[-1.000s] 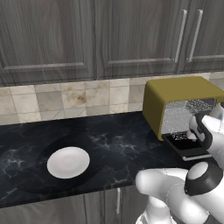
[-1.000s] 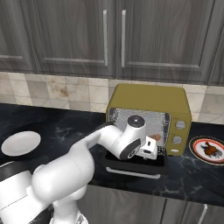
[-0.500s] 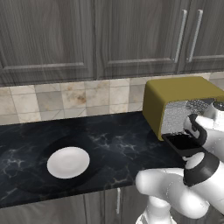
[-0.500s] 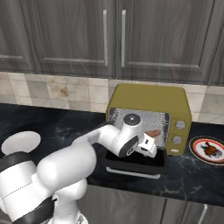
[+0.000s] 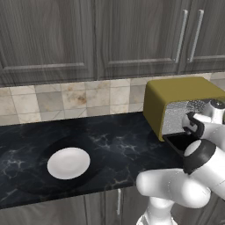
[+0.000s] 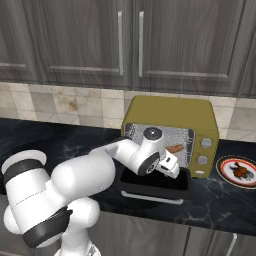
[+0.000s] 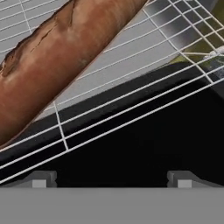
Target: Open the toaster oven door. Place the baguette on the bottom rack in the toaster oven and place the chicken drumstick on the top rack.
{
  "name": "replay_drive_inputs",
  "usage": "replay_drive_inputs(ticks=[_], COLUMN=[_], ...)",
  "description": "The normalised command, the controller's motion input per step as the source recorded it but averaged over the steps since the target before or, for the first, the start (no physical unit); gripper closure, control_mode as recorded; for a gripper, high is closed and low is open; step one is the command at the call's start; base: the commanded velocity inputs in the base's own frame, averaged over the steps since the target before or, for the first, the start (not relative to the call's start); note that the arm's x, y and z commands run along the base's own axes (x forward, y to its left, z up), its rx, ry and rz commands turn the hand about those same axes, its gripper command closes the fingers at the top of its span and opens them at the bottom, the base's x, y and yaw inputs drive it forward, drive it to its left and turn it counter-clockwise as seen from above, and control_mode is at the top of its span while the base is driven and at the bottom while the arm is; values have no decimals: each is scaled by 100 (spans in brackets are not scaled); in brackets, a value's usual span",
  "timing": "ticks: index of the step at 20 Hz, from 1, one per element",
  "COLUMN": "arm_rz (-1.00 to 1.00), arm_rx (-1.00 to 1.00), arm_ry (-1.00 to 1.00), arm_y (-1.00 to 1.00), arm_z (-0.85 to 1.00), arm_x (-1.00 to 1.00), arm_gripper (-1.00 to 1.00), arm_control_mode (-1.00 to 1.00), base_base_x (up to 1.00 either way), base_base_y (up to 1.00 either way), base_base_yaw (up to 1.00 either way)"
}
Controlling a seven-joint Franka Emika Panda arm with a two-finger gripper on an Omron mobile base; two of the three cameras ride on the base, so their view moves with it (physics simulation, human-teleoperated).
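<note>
Baguette lies on a wire rack at upper left of the hand view; the gripper below stands wide, empty.

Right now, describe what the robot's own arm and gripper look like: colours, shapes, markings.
The arm is glossy white, built of thick rounded segments joined by dark black bands at the joints, with a round grey cap on the wrist. No cables or lettering can be made out. The gripper ends in two small, blocky grey fingertips, seen in the hand view.
</note>
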Motion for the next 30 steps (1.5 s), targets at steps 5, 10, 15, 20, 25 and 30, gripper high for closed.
replay_drive_inputs(ticks=[5,10,15,20,25,30], arm_rz=[-2,-3,0,-1,0,0], arm_rx=[2,0,0,0,1,2], arm_ry=[0,-9,-12,-8,-1,0], arm_y=[-7,0,0,2,0,-1], arm_z=[4,0,0,0,0,11], arm_x=[21,13,9,19,14,4], arm_gripper=[-100,-100,-100,-100,-100,-100], arm_control_mode=[-100,-100,-100,-100,-100,-100], base_base_x=[0,0,0,0,0,0], base_base_y=[0,0,0,0,0,0], base_base_yaw=[0,0,0,0,0,0])
